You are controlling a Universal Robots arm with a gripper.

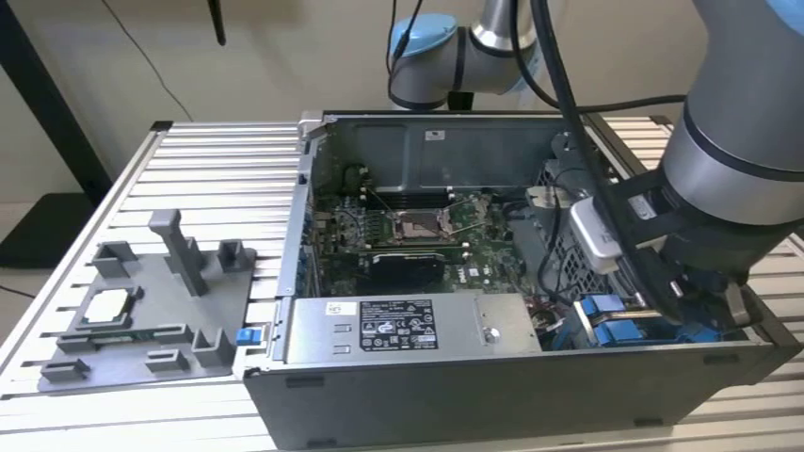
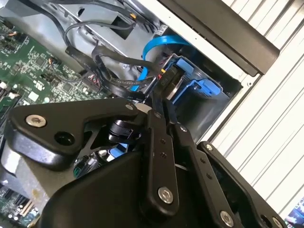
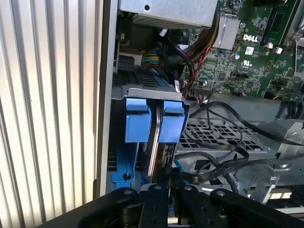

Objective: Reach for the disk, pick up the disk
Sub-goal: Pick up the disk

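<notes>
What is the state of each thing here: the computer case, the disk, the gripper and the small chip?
Computer case: open, side cover off.
Disk: seated in its bay inside the case, not lifted.
Gripper: down inside the case, close to the disk.
Chip: lying in the grey holder, outside the case.

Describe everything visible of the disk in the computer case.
The disk stands on edge in its bay at a corner of the open computer case, beside the case wall. Two bright blue plastic carrier tabs flank a thin silvery metal edge between them. More blue frame runs below. In the exterior view its blue parts sit beside the power supply. The gripper hangs right at it; black cables pass alongside.
</notes>
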